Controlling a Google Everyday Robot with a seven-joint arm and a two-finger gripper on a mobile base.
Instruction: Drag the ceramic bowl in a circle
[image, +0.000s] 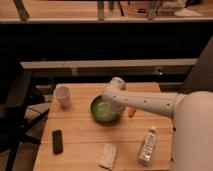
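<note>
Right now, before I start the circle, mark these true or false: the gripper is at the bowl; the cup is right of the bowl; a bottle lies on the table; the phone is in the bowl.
1. The gripper is down at the right side of the green bowl. True.
2. The white cup stands to the right of the bowl in the camera view. False: it stands to the bowl's left, apart from it.
3. A plastic bottle lies on the table near its front right corner. True.
4. The black phone sits inside the bowl. False: it lies flat on the table near the front left, well clear of the bowl.
</note>
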